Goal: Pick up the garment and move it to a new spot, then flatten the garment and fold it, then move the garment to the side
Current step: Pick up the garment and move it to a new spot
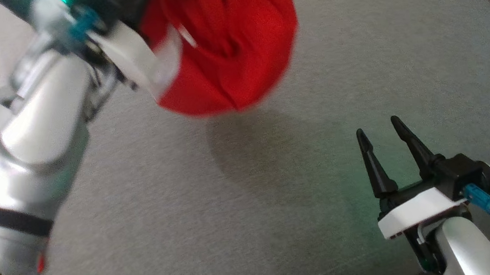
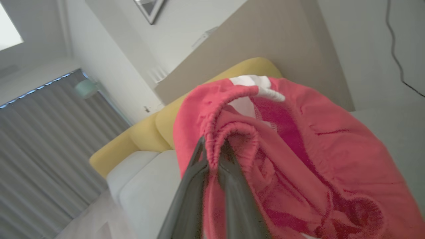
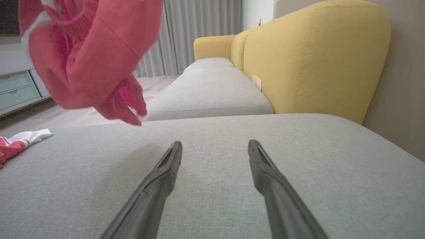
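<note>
A red garment (image 1: 224,42) with white trim hangs bunched in the air above the grey cushion (image 1: 252,192), casting a shadow below it. My left gripper (image 2: 214,149) is shut on the garment (image 2: 298,159), pinching its gathered elastic band between the dark fingers. From the right wrist view the garment (image 3: 89,56) dangles at the upper left, clear of the cushion (image 3: 212,172). My right gripper (image 1: 377,133) stands open low over the cushion at the lower right, nothing between its fingers (image 3: 166,169).
A second red and white cloth (image 3: 20,142) lies at the cushion's far left edge. A yellow sofa back (image 3: 315,56) rises beyond the cushion, with grey seats (image 3: 209,89) beside it. Curtains and a pale green drawer unit (image 3: 16,91) stand farther off.
</note>
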You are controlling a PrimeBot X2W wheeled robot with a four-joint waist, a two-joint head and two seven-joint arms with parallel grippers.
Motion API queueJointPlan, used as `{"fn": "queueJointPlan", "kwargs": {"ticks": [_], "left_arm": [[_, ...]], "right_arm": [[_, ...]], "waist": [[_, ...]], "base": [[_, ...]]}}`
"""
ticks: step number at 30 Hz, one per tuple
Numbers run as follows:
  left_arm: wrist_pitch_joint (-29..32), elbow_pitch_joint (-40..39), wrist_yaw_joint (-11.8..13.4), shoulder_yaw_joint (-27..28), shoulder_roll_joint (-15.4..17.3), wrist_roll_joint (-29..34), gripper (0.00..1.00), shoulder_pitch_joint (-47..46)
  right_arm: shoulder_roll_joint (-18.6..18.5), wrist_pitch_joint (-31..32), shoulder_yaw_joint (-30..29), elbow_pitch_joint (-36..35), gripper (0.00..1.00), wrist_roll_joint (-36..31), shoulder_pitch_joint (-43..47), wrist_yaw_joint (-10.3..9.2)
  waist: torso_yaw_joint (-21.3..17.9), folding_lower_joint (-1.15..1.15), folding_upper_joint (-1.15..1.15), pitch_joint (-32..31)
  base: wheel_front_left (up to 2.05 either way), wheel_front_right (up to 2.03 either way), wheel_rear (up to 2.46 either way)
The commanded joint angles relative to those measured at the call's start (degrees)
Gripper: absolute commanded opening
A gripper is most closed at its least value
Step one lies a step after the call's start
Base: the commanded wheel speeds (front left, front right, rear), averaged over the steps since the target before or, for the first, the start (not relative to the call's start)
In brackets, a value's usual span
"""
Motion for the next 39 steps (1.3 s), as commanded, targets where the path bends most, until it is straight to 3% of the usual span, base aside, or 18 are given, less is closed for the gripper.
{"fn": "queueJointPlan", "kwargs": {"ticks": [1,9,16,17,18,23,28,32,34,39], "left_arm": [[-0.33,-1.59,0.1,1.18,1.89,0.13,0.0,-1.66],[-0.73,1.59,0.52,-4.81,-3.44,1.02,0.0,8.19],[-0.76,2.84,2.71,-5.41,-6.53,2.01,0.0,15.71],[-0.76,2.17,3.16,-5.05,-6.79,2.16,0.18,16.5],[-0.76,1.47,3.97,-4.68,-6.92,2.53,1.0,17.3],[-0.77,-2.29,6.32,-3.13,-7.09,3.51,1.0,21.05],[-0.77,-8.8,11.26,0.8,-6.5,3.34,1.0,28.36],[-0.77,-13.57,15.96,5.85,-5.98,1.73,1.0,35.96],[-0.77,-16.74,19.52,10.41,-5.81,0.16,1.0,42.14],[-0.77,-21.39,22.52,18.37,-6.04,-2.91,1.0,52.47]], "right_arm": [[0.39,-0.63,1.67,-2.25,1.0,0.65,-1.13,-0.04],[0.4,-0.63,2.21,-3.78,1.0,2.0,-2.02,-0.04],[0.41,-0.63,1.67,-4.67,1.0,2.11,-2.91,-0.04],[0.41,-0.63,1.54,-4.58,1.0,1.96,-2.87,-0.04],[0.41,-0.63,1.48,-4.44,1.0,1.8,-2.79,-0.04],[0.41,-0.63,1.57,-3.6,1.0,1.5,-1.85,-0.04],[0.41,-0.63,2.06,-2.14,1.0,1.01,0.6,-0.04],[0.41,-0.63,1.95,-1.04,1.0,0.72,2.6,-0.04],[0.41,-0.63,1.56,-0.49,1.0,0.53,3.54,-0.04],[0.41,-0.63,0.81,0.19,1.0,0.23,4.59,-0.04]], "waist": [[-3.05,0.0,0.0,0.69],[-6.65,0.0,0.0,6.72],[-6.5,0.0,0.0,10.25],[-6.1,0.0,0.0,10.14],[-5.64,0.0,0.0,9.82],[-3.1,0.0,0.0,6.55],[0.92,0.0,0.0,0.18],[4.64,0.0,0.0,-4.12],[6.95,0.0,0.0,-6.27],[9.32,0.0,0.0,-8.82]], "base": [[0.0,0.0,0.0],[0.0,0.0,0.0],[0.0,0.0,0.0],[0.0,0.0,0.0],[0.0,0.0,0.0],[0.0,0.0,0.0],[0.0,0.0,0.0],[0.0,0.0,0.0],[0.0,0.0,0.0],[0.0,0.0,0.0]]}}
